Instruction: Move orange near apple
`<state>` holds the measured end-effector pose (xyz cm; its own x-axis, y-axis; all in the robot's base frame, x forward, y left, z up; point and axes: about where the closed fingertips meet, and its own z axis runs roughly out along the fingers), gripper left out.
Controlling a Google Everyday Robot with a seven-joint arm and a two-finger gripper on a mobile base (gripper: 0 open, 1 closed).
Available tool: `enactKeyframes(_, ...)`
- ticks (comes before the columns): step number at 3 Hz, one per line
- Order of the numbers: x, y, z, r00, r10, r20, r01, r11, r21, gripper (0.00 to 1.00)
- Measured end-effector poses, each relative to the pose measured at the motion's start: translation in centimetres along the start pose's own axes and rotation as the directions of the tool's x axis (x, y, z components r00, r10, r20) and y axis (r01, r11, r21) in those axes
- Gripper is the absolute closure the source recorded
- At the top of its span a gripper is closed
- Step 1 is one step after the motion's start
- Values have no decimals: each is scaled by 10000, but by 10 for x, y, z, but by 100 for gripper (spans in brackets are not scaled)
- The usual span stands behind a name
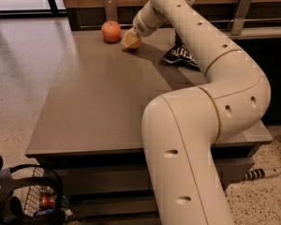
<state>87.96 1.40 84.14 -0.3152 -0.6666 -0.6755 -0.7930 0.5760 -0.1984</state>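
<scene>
The table [98,93] top is matt grey and smooth; the arm [215,78] shell is glossy cream plastic (gripper [129,37] near the far edge, at the orange [134,43]); the apple [111,31] skin shines

tool [130,36] at orange [132,43] | apple [111,31] just beside | table [98,102] rear

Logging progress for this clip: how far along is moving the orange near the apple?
Mostly done: the orange is already at the far end of the table, just right of the apple in view, with a small gap between them. In hand: the gripper is on the orange, low at the tabletop. Left: let go and pull the arm back; whether the orange is released yet cannot be seen.
</scene>
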Motion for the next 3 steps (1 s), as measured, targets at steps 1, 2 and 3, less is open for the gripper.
enactKeyframes(1,1,2,4,10000,-1,-29,1,10000,-48,46)
enactKeyframes(2,2,4,8,10000,0,-61,-1,10000,-97,22)
enactKeyframes(3,3,6,12,10000,0,-90,-1,9999,-145,1)
